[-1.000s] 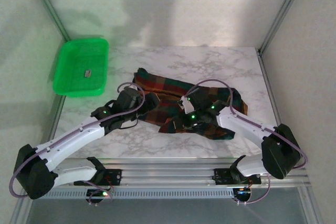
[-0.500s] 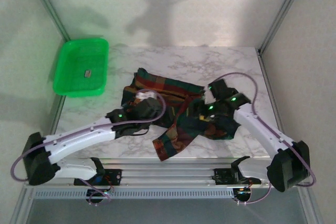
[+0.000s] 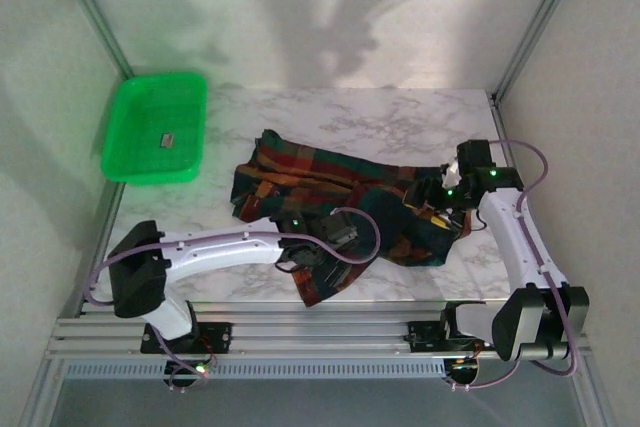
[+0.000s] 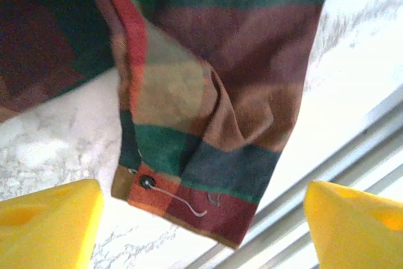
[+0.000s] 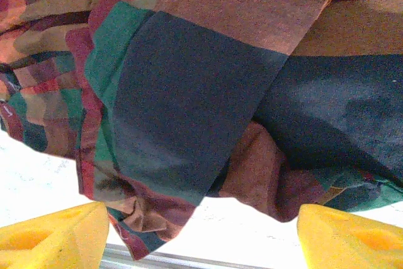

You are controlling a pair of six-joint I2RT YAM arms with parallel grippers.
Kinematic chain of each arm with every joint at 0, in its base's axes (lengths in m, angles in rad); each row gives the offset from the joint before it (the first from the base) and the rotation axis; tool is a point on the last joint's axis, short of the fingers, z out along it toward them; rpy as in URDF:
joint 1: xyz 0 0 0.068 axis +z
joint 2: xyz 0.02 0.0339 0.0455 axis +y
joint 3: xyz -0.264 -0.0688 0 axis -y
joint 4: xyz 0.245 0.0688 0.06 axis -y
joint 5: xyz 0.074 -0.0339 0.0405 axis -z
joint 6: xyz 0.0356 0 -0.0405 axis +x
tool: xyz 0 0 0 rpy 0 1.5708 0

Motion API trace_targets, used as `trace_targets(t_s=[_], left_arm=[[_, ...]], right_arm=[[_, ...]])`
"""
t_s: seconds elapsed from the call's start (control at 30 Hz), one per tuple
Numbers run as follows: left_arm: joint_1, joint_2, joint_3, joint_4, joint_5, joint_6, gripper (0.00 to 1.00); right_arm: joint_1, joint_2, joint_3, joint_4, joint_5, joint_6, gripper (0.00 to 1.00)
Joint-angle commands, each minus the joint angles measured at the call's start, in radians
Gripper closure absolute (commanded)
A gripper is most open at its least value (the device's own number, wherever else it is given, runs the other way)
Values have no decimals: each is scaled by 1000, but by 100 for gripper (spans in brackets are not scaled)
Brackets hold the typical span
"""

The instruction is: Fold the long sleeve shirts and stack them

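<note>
One plaid long sleeve shirt lies crumpled across the middle of the marble table. A sleeve of it stretches towards the front edge. My left gripper hovers over that sleeve. In the left wrist view its yellow fingertips stand wide apart, with the buttoned cuff lying flat between them, untouched. My right gripper hangs above the shirt's right end. Seen from the right wrist, the gripper is open over the bunched hem, with bare table between its fingers.
A bright green tray sits at the back left, holding a small dark item. Aluminium rails run along the front edge just beyond the cuff. Frame posts rise at the back corners.
My right gripper opened, let go of the cloth and swung to the shirt's right end. My left arm swept right to the sleeve, which now lies drawn out towards the front edge.
</note>
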Motion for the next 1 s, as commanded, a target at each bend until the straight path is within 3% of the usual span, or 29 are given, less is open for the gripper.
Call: trace_targets(t_s=[0.0, 0.07, 0.33, 0.47, 0.6, 0.7, 0.83, 0.97], left_arm=[[-24, 45, -12, -81, 83, 78, 23], [-24, 59, -43, -74, 82, 65, 30], [-23, 114, -85, -35, 110, 23, 34], [-22, 133, -95, -29, 60, 27, 35], [-23, 180, -107, -13, 25, 13, 42], [-19, 207, -131, 14, -11, 8, 56], [-16, 241, -145, 35, -96, -14, 92], [-4, 193, -115, 20, -210, -54, 99]], right_arm=[[-6, -37, -33, -34, -54, -27, 21], [-7, -50, -52, -27, -70, -24, 21], [-7, -69, -91, -21, -68, -19, 20], [-8, -68, -96, -11, -65, -19, 20], [-11, -65, -90, -11, -56, -19, 20], [-15, -67, -93, -2, -45, -18, 20], [-31, -64, -99, 14, -4, 2, 20], [-38, -50, -95, 49, 9, 22, 20]])
